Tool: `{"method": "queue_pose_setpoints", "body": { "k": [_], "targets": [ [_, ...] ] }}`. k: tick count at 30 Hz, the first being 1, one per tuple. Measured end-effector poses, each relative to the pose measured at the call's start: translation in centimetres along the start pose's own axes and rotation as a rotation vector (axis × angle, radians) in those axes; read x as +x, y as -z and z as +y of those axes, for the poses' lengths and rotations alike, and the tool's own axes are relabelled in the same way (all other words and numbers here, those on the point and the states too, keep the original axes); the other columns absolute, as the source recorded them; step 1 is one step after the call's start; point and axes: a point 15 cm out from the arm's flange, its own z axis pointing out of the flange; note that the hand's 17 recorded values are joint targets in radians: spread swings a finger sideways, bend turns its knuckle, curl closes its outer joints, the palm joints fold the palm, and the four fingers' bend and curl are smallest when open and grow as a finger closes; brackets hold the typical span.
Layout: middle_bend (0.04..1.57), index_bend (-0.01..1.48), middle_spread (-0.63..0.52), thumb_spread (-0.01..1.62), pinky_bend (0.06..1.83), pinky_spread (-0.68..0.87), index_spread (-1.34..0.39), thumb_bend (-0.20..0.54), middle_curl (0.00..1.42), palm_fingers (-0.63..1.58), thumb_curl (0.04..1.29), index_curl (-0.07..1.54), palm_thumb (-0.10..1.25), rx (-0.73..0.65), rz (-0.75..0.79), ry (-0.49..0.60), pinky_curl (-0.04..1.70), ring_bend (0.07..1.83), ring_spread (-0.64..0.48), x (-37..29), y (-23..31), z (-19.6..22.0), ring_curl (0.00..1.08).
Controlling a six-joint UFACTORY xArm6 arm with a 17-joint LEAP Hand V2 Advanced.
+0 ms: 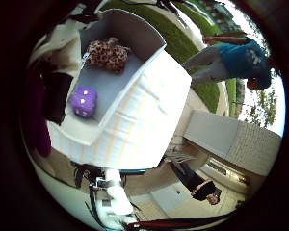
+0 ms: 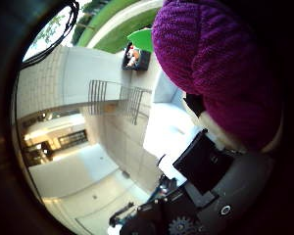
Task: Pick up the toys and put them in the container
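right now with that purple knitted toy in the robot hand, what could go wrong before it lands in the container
1. The purple knitted toy sits close against the robot hand; how firmly it is held is not visible, so it might slip early.
2. The white container lies off to one side, so a release now may miss it.
3. The leopard-print toy and purple dice already inside could make it bounce.

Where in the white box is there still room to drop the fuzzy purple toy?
The white box has a bare grey floor between the leopard-spotted plush toy and the purple plush dice, and more beside the dice toward the near wall. The far corner around the leopard toy is crowded. The hand holds the knitted purple toy close to its palm.
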Motion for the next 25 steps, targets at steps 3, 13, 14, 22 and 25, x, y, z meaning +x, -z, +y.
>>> {"method": "queue_pose_setpoints", "body": {
  "k": [3,13,14,22,25],
  "targets": [
    [1.01,0.48,-0.12,1.19,1.34,0.24,-0.93,-0.042,0.87,0.4,0.6,1.24,0.78,-0.008,-0.001,-0.002,0.99,1.37,-0.01,0.2,-0.9,-0.5,0.72],
    [0.3,0.09,0.03,1.16,0.9,0.41,-0.63,-0.031,0.49,-0.22,0.51,0.81,0.71,-0.046,-0.004,0.033,0.71,0.7,0.26,0.7,-2.5,-0.7,0.39],
    [0.27,0.08,0.05,1.15,0.86,0.42,-0.61,-0.03,0.47,-0.2,0.51,0.76,0.71,-0.045,-0.004,0.033,0.69,0.66,0.27,0.7,-2.4,-0.7,0.37],
    [0.16,0.11,0.09,1.13,0.73,0.48,-0.5,-0.026,0.38,-0.1,0.47,0.5,0.73,-0.036,-0.006,0.011,0.56,0.53,0.31,2.2,-0.5,0.6,0.31],
    [0.16,0.12,0.09,1.13,0.7,0.48,-0.48,-0.026,0.36,-0.09,0.47,0.44,0.73,-0.015,-0.007,0.009,0.53,0.5,0.31,3.1,1.6,1.8,0.31]
  ]
}}
